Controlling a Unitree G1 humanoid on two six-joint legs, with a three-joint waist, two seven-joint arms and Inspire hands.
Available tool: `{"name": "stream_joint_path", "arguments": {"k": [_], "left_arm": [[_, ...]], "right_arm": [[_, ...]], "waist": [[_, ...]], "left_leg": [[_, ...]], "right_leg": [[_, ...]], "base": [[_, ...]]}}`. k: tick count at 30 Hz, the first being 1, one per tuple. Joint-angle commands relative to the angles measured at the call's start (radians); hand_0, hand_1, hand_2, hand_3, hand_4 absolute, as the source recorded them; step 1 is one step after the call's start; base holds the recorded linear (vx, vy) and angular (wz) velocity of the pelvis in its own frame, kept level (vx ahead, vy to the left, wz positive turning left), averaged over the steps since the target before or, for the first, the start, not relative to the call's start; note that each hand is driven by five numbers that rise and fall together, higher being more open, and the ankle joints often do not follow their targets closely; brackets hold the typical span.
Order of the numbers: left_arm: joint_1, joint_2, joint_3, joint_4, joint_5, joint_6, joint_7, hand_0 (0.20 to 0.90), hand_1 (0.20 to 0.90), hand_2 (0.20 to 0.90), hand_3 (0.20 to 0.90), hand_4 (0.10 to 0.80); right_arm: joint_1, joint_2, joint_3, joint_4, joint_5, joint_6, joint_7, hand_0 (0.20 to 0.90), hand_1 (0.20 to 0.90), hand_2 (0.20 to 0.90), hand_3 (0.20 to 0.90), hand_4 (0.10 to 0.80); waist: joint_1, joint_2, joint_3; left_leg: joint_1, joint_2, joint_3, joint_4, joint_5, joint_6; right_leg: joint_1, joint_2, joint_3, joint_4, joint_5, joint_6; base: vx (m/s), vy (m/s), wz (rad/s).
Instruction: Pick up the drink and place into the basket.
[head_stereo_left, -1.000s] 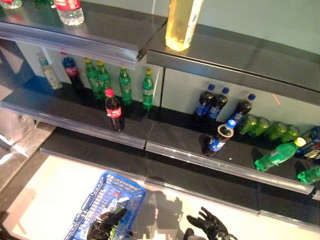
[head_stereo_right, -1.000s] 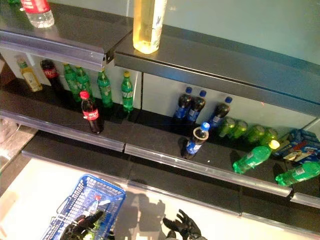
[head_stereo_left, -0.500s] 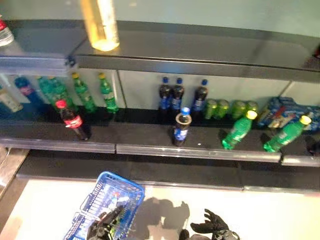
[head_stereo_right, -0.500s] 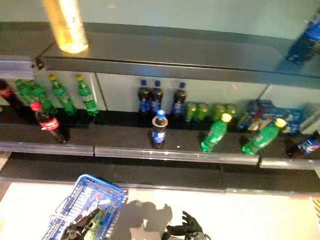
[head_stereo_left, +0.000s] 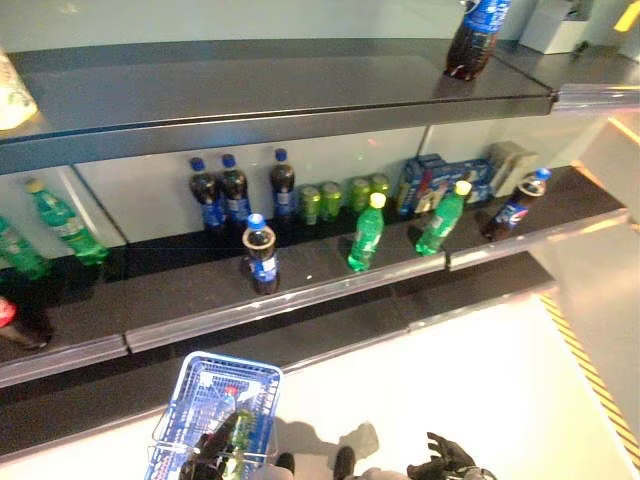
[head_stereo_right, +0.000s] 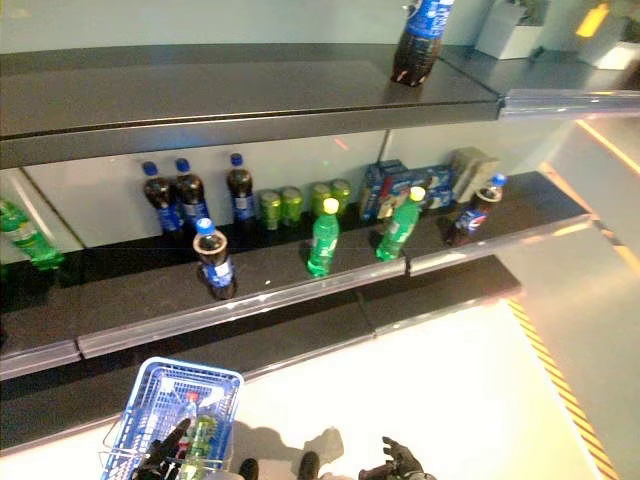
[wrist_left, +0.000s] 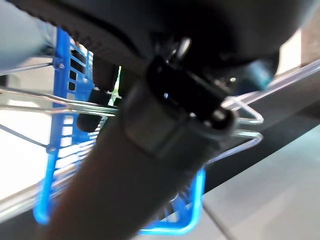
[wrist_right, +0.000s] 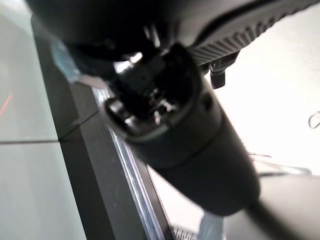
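In the left eye view, a blue basket (head_stereo_left: 215, 405) is seen low on the left, carried at its handle by the left robot hand (head_stereo_left: 200, 464), whose fingers are curled around the wire. A green bottle (head_stereo_left: 234, 437) and a clear bottle with a red cap (head_stereo_left: 228, 395) already lie inside it. No drink is held, so the step in hand is judged to be the choosing of the next bottle. The nearest candidate is the dark cola bottle (head_stereo_left: 262, 256), standing alone at the front edge of the middle shelf (head_stereo_left: 190, 305); a reach up and forward by the free arm would be called for.

In the right eye view, the right robot hand (head_stereo_right: 403, 464) is shown at the bottom edge, empty, with fingers loosely spread. Two green bottles (head_stereo_right: 322, 238) stand further right on the shelf.

In the left wrist view, the basket's blue wall and wire handle (wrist_left: 240, 120) are seen past the dark hand.

In the right wrist view, nothing is seen held; only shelf edge and floor are shown.
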Motion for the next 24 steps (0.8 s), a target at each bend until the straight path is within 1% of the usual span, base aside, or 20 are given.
{"name": "stream_joint_path", "arguments": {"k": [1,5,6,7,8,9,10,11,12,13,14,15,16,17,18,19,20,21,22,24], "left_arm": [[0.086,0.036,0.018,-0.041,-0.003,-0.121,0.007,0.3,0.3,0.3,0.2,0.1],[0.084,0.044,0.038,-0.032,-0.006,-0.116,0.007,0.3,0.3,0.3,0.2,0.1],[0.077,0.054,0.062,-0.024,-0.001,-0.111,0.018,0.3,0.3,0.3,0.2,0.1],[0.077,0.054,0.062,-0.024,-0.001,-0.111,0.018,0.3,0.3,0.3,0.2,0.1],[0.07,0.069,0.073,-0.025,0.04,-0.094,0.024,0.3,0.3,0.3,0.2,0.1],[0.061,0.08,0.07,-0.027,0.053,-0.091,0.018,0.3,0.3,0.3,0.2,0.1],[0.051,0.088,0.059,-0.032,0.043,-0.09,0.011,0.3,0.3,0.3,0.2,0.1],[0.038,0.093,0.044,-0.048,0.022,-0.089,0.002,0.3,0.3,0.3,0.2,0.1],[0.034,0.093,0.039,-0.053,0.018,-0.091,-0.008,0.3,0.3,0.3,0.2,0.1],[0.005,0.095,0.023,-0.082,0.017,-0.083,-0.002,0.3,0.3,0.3,0.2,0.1],[-0.009,0.097,0.015,-0.093,0.019,-0.075,-0.005,0.3,0.3,0.3,0.2,0.1],[-0.026,0.099,0.005,-0.101,0.015,-0.072,-0.013,0.3,0.3,0.3,0.2,0.1],[-0.037,0.097,-0.01,-0.118,-0.018,-0.087,-0.018,0.3,0.3,0.3,0.2,0.1],[-0.037,0.097,-0.012,-0.121,-0.022,-0.087,-0.02,0.3,0.3,0.3,0.2,0.1],[-0.031,0.096,-0.006,-0.137,-0.007,-0.09,-0.024,0.3,0.3,0.3,0.2,0.1],[-0.029,0.095,-0.004,-0.139,-0.005,-0.094,-0.019,0.3,0.3,0.3,0.2,0.1],[-0.025,0.079,-0.003,-0.148,0.002,-0.098,-0.003,0.3,0.3,0.3,0.2,0.1],[-0.024,0.076,-0.003,-0.148,0.001,-0.099,-0.002,0.3,0.3,0.3,0.2,0.1],[-0.017,0.068,-0.009,-0.156,0.023,-0.088,0.002,0.3,0.3,0.3,0.2,0.1],[-0.019,0.059,-0.019,-0.158,0.067,-0.062,0.008,0.3,0.3,0.3,0.2,0.1]], "right_arm": [[-0.082,0.022,0.071,-0.108,-0.027,-0.004,0.014,0.9,0.9,0.9,0.9,0.8],[-0.092,0.036,0.086,-0.135,0.003,0.037,-0.008,0.9,0.9,0.9,0.9,0.8],[-0.098,0.058,0.09,-0.117,-0.002,0.033,-0.004,0.9,0.9,0.9,0.9,0.8],[-0.098,0.058,0.09,-0.117,-0.002,0.033,-0.004,0.9,0.9,0.9,0.9,0.8],[-0.097,0.072,0.092,-0.094,0.004,0.004,-0.008,0.9,0.9,0.9,0.9,0.8],[-0.098,0.073,0.089,-0.081,0.02,0.002,-0.01,0.9,0.9,0.9,0.9,0.8],[-0.102,0.068,0.084,-0.074,0.031,0.005,-0.016,0.9,0.9,0.9,0.9,0.8],[-0.101,0.062,0.074,-0.068,0.035,0.004,-0.017,0.9,0.9,0.9,0.9,0.8],[-0.101,0.059,0.07,-0.066,0.035,0.004,-0.016,0.9,0.9,0.9,0.9,0.8],[-0.101,0.058,0.056,-0.052,0.015,-0.016,-0.015,0.9,0.9,0.9,0.9,0.8],[-0.101,0.055,0.052,-0.048,0.006,-0.026,-0.017,0.9,0.9,0.9,0.9,0.8],[-0.106,0.049,0.049,-0.04,-0.011,-0.035,-0.014,0.9,0.9,0.9,0.9,0.8],[-0.134,0.04,0.056,-0.032,-0.013,-0.019,-0.001,0.9,0.9,0.9,0.9,0.8],[-0.138,0.038,0.059,-0.033,-0.012,-0.016,0.002,0.9,0.9,0.9,0.9,0.8],[-0.151,0.034,0.077,-0.049,-0.021,0.006,0.021,0.9,0.9,0.9,0.9,0.8],[-0.151,0.034,0.08,-0.053,-0.028,0.012,0.028,0.9,0.9,0.9,0.9,0.8],[-0.152,0.036,0.09,-0.068,-0.047,0.03,0.048,0.9,0.9,0.9,0.9,0.8],[-0.151,0.032,0.098,-0.073,-0.04,0.028,0.048,0.9,0.9,0.9,0.9,0.8],[-0.141,0.026,0.113,-0.107,-0.003,0.031,0.043,0.9,0.9,0.9,0.9,0.8],[-0.113,0.025,0.095,-0.13,0.037,0.024,0.023,0.9,0.9,0.9,0.9,0.8]], "waist": [[0.094,0.052,-0.012],[0.109,0.04,-0.017],[0.128,0.014,-0.032],[0.128,0.014,-0.032],[0.115,0.015,-0.034],[0.099,0.025,-0.039],[0.085,0.034,-0.044],[0.07,0.043,-0.044],[0.067,0.049,-0.047],[0.052,0.066,-0.044],[0.043,0.074,-0.043],[0.032,0.081,-0.039],[0.01,0.084,-0.026],[0.009,0.087,-0.022],[0.02,0.074,-0.025],[0.023,0.071,-0.025],[0.03,0.056,-0.025],[0.032,0.052,-0.024],[0.043,0.028,-0.014],[0.039,0.015,0.008]], "left_leg": [[-0.197,-0.124,-0.044,0.018,0.117,-0.019],[-0.22,-0.129,-0.022,0.068,0.096,-0.005],[-0.202,-0.156,-0.025,0.065,0.078,0.042],[-0.202,-0.156,-0.025,0.065,0.078,0.042],[-0.174,-0.139,-0.006,0.067,0.059,0.063],[-0.15,-0.115,-0.014,0.063,0.051,0.063],[-0.136,-0.097,-0.02,0.063,0.046,0.06],[-0.121,-0.085,-0.042,0.067,0.043,0.055],[-0.122,-0.078,-0.05,0.068,0.045,0.053],[-0.102,-0.06,-0.085,0.064,0.032,0.046],[-0.093,-0.046,-0.105,0.064,0.019,0.037],[-0.077,-0.024,-0.128,0.06,-0.001,0.023],[-0.039,0.042,-0.144,0.041,-0.025,-0.004],[-0.031,0.056,-0.145,0.037,-0.025,-0.01],[-0.026,0.127,-0.127,0.031,-0.019,-0.044],[-0.024,0.14,-0.122,0.029,-0.017,-0.049],[-0.043,0.177,-0.112,0.05,0.0,-0.066],[-0.053,0.194,-0.102,0.051,0.012,-0.071],[-0.09,0.226,-0.06,0.062,0.048,-0.081],[-0.141,0.263,0.09,0.073,0.112,-0.094]], "right_leg": [[0.169,0.051,0.007,-0.088,-0.008,0.067],[0.168,0.061,-0.003,-0.016,-0.041,0.061],[0.16,0.067,-0.012,0.184,0.048,0.123],[0.16,0.067,-0.012,0.184,0.048,0.123],[0.092,0.082,0.01,0.369,0.14,0.171],[0.043,0.071,0.027,0.432,0.157,0.18],[0.021,0.039,0.03,0.42,0.129,0.17],[0.021,-0.023,0.029,0.373,0.085,0.158],[0.021,-0.037,0.029,0.353,0.079,0.155],[0.001,-0.134,0.054,0.237,0.091,0.156],[-0.007,-0.182,0.078,0.158,0.106,0.159],[-0.024,-0.24,0.115,0.058,0.148,0.169],[-0.054,-0.263,0.185,0.002,0.182,0.198],[-0.048,-0.256,0.185,0.0,0.167,0.199],[-0.008,-0.241,0.142,-0.031,0.109,0.201],[0.004,-0.238,0.127,-0.038,0.1,0.199],[0.018,-0.21,0.116,-0.036,0.079,0.188],[0.021,-0.2,0.113,-0.035,0.072,0.181],[0.034,-0.178,0.07,-0.042,0.061,0.159],[0.075,-0.157,-0.042,-0.068,0.054,0.137]], "base": [[0.367,-0.314,-0.37],[0.231,-0.181,-0.06],[0.274,-0.207,-0.11],[0.376,-0.299,-0.74],[0.257,-0.264,-0.95],[0.328,-0.36,-1.26],[0.239,-0.371,-0.56],[0.176,-0.327,0.09],[0.131,-0.436,0.54],[0.065,-0.418,0.52],[0.061,-0.554,0.35],[0.055,-0.754,0.42],[0.046,-0.683,0.33],[0.051,-0.846,0.33],[0.041,-0.539,0.24],[0.038,-0.794,0.41],[0.0,-0.504,0.63],[-0.066,-0.728,1.04],[-0.114,-0.608,1.09],[-0.15,-0.597,0.88]]}}
